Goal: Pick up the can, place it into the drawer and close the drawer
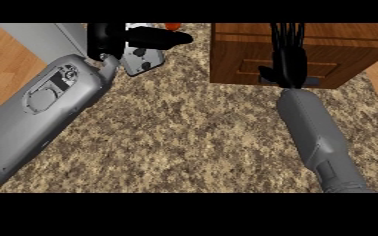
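drawer front touched by right hand, fingers straight; left hand raised, its fingers' state unclear.

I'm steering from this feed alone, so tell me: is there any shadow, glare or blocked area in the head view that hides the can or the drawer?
Head view: lighting is flat, with no glare or strong shadow on the speckled brown counter. The top edge of the picture cuts off all but an orange sliver, perhaps the can. The black right hand, fingers straight, covers the middle of the wooden drawer unit.
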{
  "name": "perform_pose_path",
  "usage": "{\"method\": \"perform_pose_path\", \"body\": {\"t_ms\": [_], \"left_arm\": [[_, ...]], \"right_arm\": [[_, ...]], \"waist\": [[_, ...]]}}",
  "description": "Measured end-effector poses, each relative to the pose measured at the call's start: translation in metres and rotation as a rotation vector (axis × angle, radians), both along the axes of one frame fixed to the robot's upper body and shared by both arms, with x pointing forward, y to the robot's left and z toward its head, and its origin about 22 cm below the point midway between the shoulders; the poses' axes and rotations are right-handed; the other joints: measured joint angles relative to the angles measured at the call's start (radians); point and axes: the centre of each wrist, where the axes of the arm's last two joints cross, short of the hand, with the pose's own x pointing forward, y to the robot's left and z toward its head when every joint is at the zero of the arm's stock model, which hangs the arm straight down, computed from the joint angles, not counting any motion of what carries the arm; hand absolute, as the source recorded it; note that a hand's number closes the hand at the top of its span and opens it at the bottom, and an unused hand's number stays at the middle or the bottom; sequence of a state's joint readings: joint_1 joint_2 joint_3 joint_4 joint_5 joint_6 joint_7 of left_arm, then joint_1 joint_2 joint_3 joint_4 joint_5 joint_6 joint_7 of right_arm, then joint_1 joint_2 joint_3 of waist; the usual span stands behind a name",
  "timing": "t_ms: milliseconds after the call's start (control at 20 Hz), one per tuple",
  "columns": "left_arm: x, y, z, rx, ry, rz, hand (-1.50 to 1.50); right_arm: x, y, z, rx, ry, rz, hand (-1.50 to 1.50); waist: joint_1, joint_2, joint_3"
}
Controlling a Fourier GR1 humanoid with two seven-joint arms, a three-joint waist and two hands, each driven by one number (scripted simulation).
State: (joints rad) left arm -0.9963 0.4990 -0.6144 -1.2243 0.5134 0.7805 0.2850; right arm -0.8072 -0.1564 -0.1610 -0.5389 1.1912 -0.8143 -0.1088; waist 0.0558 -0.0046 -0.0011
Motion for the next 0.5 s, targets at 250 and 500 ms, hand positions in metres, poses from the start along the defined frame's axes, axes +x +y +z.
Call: {"method": "perform_pose_path", "body": {"t_ms": [250, 500], "left_arm": [[-0.006, 0.007, -0.007, 0.006, -0.006, -0.011, -1.50], [-0.013, 0.011, -0.019, 0.010, 0.000, -0.016, -1.50]], "right_arm": [[0.023, 0.001, 0.031, -0.029, 0.031, -0.001, -1.50], [0.035, 0.004, 0.046, -0.048, 0.070, 0.009, -1.50]], "waist": [[0.017, 0.016, -0.001], [0.018, 0.026, 0.000]]}}
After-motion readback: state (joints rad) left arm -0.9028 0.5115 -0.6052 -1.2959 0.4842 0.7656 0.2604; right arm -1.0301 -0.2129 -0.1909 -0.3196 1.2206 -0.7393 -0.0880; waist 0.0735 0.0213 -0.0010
